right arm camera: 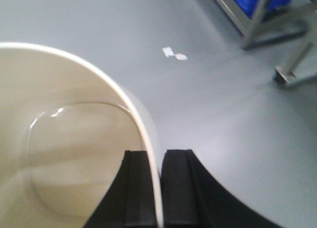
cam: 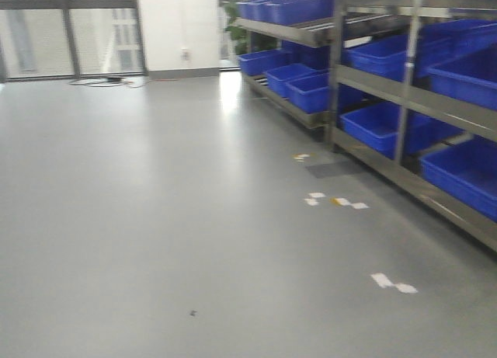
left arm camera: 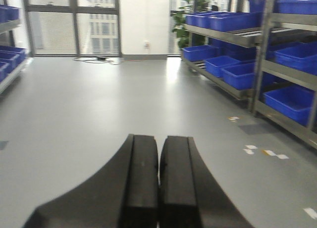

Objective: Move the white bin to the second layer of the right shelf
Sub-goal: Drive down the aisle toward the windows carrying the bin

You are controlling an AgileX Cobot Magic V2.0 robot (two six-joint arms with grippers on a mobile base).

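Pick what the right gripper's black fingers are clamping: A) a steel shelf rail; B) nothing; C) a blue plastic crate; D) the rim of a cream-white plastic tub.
D: the right gripper has its black fingers closed on the cream-white plastic tub wall, one inside, one outside.

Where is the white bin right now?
The white bin fills the left of the right wrist view, its rim pinched in the right end effector, with grey floor and a shelf leg at upper right.

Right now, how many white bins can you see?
1. The white bin hangs from the right claw, which pinches its rim, above the grey floor. The racks show only blue crates, though more may be hidden.
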